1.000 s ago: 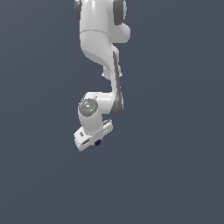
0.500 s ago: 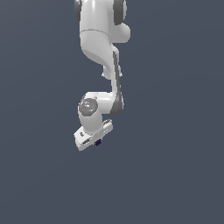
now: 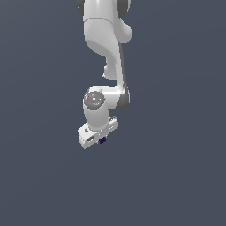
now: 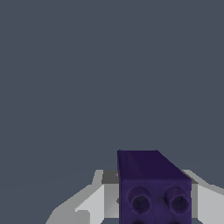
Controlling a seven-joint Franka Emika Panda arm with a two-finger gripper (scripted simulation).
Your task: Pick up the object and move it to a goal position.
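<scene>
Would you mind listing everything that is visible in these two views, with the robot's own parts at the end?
Block: one, dark purple, boxy with round studs on the face toward the wrist camera; sits between the gripper fingers, seen in the exterior view as a tiny dark speck under the gripper.
Background: plain dark grey-blue, no edges or markings visible.
Arm: one, white with grey joints, reaching down from the top of the exterior view.
Gripper: one, white, closed on the block.
</scene>
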